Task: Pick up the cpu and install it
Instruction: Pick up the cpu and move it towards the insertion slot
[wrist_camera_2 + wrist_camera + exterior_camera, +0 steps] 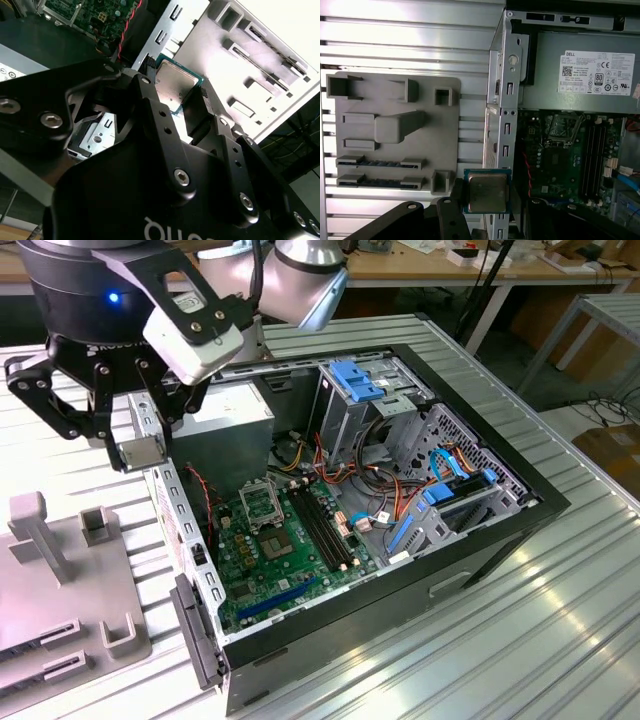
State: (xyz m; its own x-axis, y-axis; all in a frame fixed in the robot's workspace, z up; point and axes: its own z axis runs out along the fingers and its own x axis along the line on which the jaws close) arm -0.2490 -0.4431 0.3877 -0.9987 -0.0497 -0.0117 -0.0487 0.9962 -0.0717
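Observation:
The cpu [140, 452], a small flat square with a dull silver top, is held between the fingers of my gripper [141, 445]. It hangs above the case's side wall at the exterior view's left. In both wrist views the black fingers are shut on the edges of the cpu [175, 86] [486, 192]. The square socket frame [262, 505] [563, 126] sits on the green motherboard [270, 570] inside the open computer case. It lies apart from the chip, further toward the exterior view's right.
A grey fixture plate [50, 570] [395, 135] with raised holders lies beside the case on the ribbed metal table. The case's perforated side wall [185, 530] stands under the gripper. A power supply [580, 75], memory slots [325, 530] and a blue-topped drive cage [360, 380] crowd the inside.

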